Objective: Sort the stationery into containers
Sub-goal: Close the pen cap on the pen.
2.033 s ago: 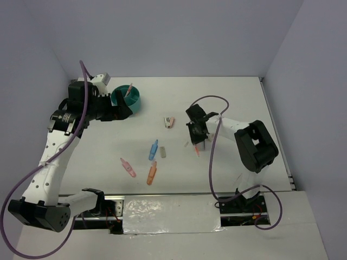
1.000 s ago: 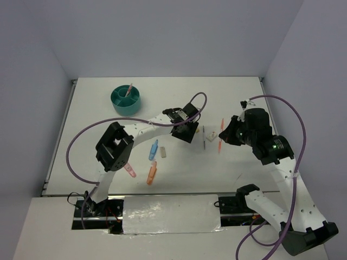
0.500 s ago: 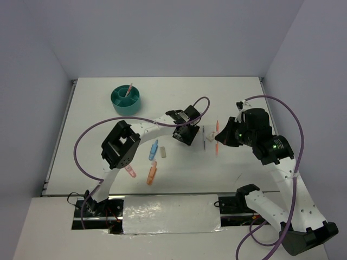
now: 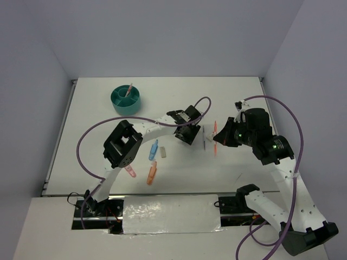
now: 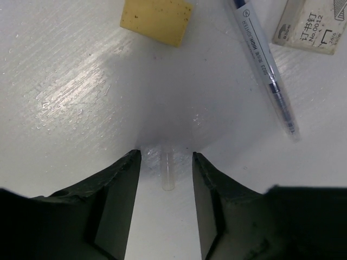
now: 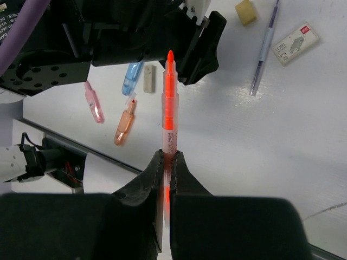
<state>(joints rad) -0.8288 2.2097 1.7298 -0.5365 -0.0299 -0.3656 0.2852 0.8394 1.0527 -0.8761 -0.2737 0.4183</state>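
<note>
While the left gripper (image 5: 165, 162) stands open at the bottom middle of the left wrist view, its two dark fingers (image 5: 116, 200) straddle a small pale piece (image 5: 168, 172) lying on the white table (image 5: 65, 97). What the piece is cannot be told. It is thin, low and nearly clear, so the likely failure is that the fingers close above it or nudge it aside instead of catching it.

The right gripper (image 6: 167, 160), bottom middle of the right wrist view, is clenched on a thin orange pen (image 6: 168, 103). It holds the pen near its middle, with the tip pointing up the frame. With the pen overhanging on both sides, a bump or a quick swing could make it pivot or slip out.

The teal organiser (image 4: 124, 110) sits at the upper left of the top view, with a pink item (image 4: 129, 90) standing in it. It is well apart from both grippers. The left arm (image 4: 152, 125) stretches across the middle, between the orange pen and the organiser. A direct carry risks the two arms colliding.

Just above the left fingers lie a tan eraser (image 5: 156, 19), a dark pen (image 5: 265, 67) and a staple box (image 5: 317, 24). All three are apart from the pale piece. Towards the lower left of the top view lie a blue marker (image 4: 153, 150), a grey eraser (image 4: 162, 153), an orange marker (image 4: 151, 173) and a pink marker (image 4: 129, 170), all unsorted.
</note>
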